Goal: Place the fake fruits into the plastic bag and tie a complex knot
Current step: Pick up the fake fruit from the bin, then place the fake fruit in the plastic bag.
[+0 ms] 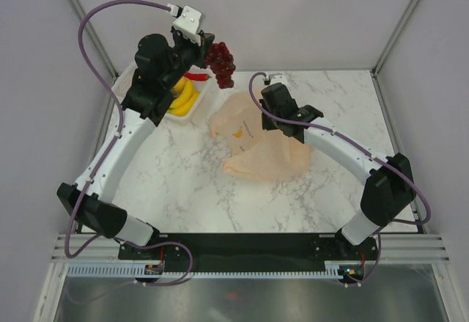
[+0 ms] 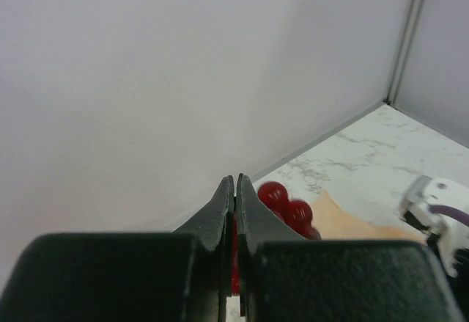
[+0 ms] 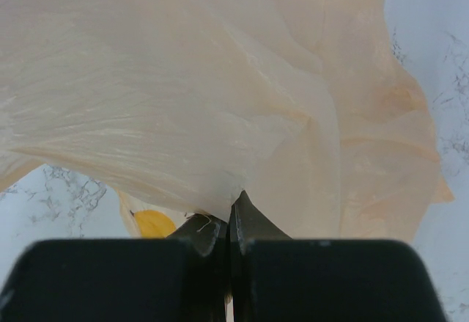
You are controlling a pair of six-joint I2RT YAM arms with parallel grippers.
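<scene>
R end effector (image 3: 231, 203) clamped on edge of translucent peach plastic bag (image 1: 258, 146), ctr of bench (image 1: 183, 183), prob. to keep mouth up | L end effector (image 2: 235, 184) pinches dark-red glossy plastic grape bunch (image 1: 221, 64), held high at bag's 11 o'clock, prob. for xfer in.

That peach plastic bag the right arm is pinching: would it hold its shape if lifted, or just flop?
Probably flop: the plastic bag lies in soft folds and wrinkles, draping away from where the right gripper pinches it. It looks thin and translucent, so it is likely very light. Its mouth may well sag shut rather than stay open.
</scene>
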